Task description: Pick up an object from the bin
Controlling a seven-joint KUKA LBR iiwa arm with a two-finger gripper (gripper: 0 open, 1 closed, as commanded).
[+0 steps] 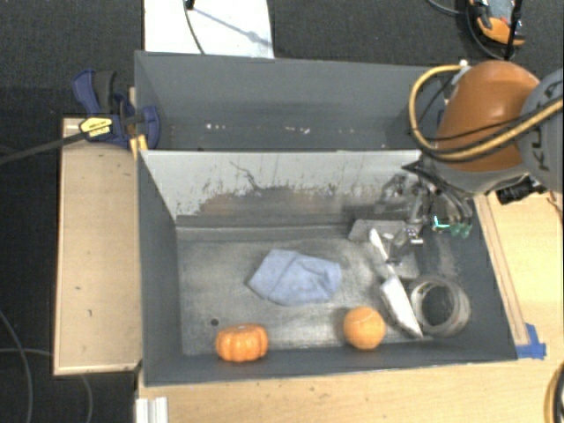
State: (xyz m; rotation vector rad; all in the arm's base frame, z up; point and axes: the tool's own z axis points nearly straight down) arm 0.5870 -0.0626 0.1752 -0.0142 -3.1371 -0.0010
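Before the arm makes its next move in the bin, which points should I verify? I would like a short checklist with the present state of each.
1. The tool is inside the bin, at its right rear: ok.
2. The tool already holds something: cannot tell.
3. Nearest things, the white long piece and the grey ring, lie apart: not ok, they seem to touch.
4. The orange ball, small pumpkin and blue cloth lie separate: ok.
5. Nothing hangs over the bin's rim: ok.
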